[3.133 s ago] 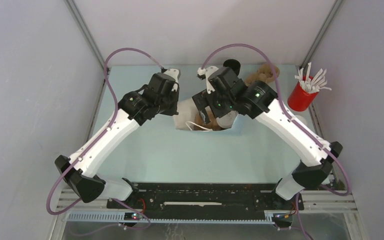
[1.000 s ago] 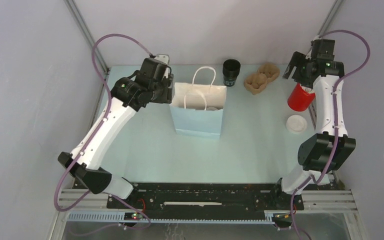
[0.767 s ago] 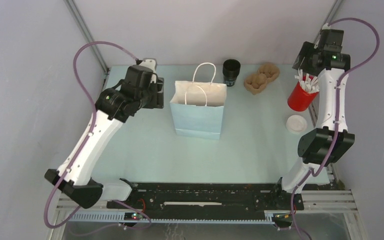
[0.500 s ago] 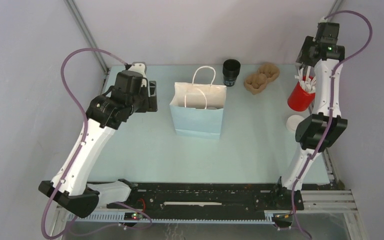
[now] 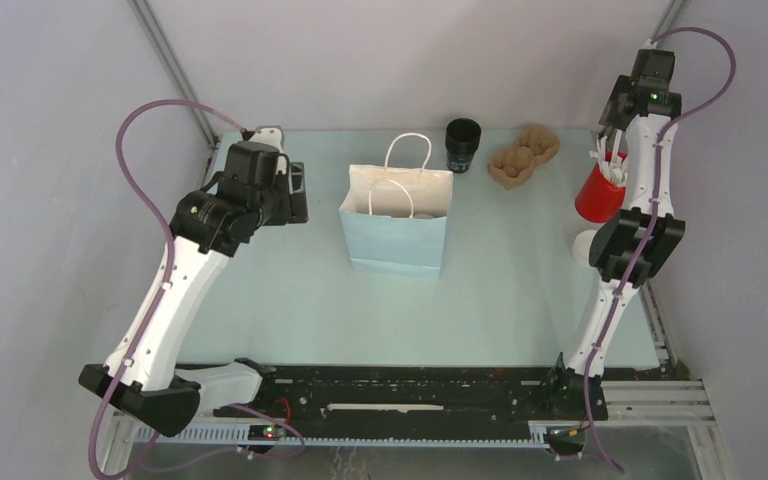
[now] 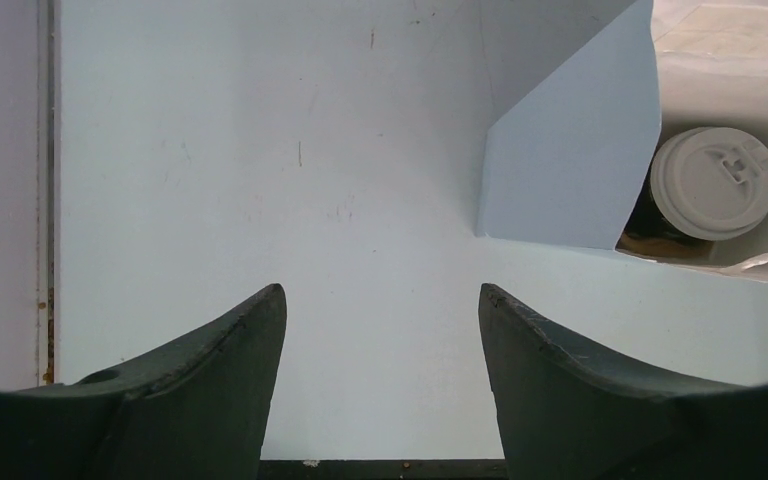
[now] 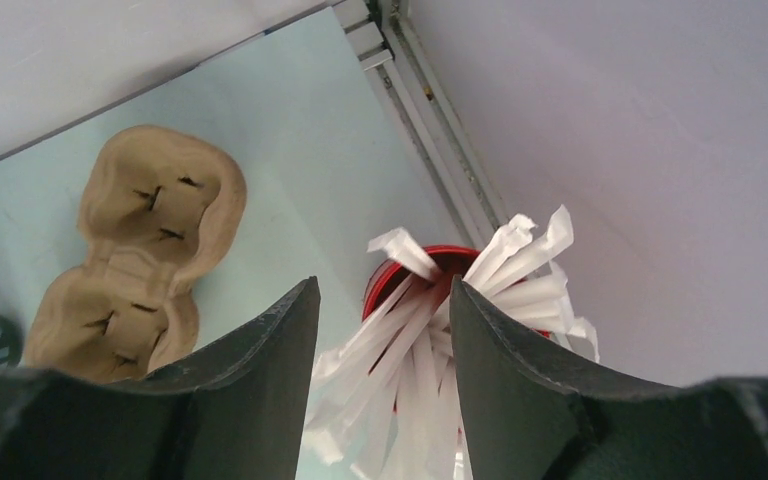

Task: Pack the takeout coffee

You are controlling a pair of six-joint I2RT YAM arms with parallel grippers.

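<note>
– Paper, pale blue outside: the bag point(image 5: 397, 235) stands upright on the bench point(image 5: 310, 300), midway along and toward its far edge. Where is the takeout coffee point(image 6: 715, 183)?

– From above I cannot make it out; the bag's mouth shows only white. The left hand point(image 5: 298, 193) hangs just beside the bag's left wall, apart from it. The right hand point(image 5: 608, 118) is raised over the far right corner, above the red cup point(image 5: 592, 198) of white sticks point(image 5: 601, 155), well apart from the bag.

– What else stands along the far edge?

– A lidless black cup point(image 5: 463, 143) and a cardboard carrier point(image 5: 523, 157), between the bag and the red cup.

– And from the left wrist?

– There the coffee shows. It stands inside the bag, white domed lid up, just behind the bag's blue side wall. It lies ahead of the fingertips and off to the right of that view, with the wall between it and the hand. The left hand's fingers are spread wide, with only bare bench between them.

– The right wrist?

– The right hand's fingers stand apart, and the white sticks show in the gap beyond their tips. I cannot tell whether they touch. The red cup's rim sits under the sticks, and the carrier lies to the left.
</note>
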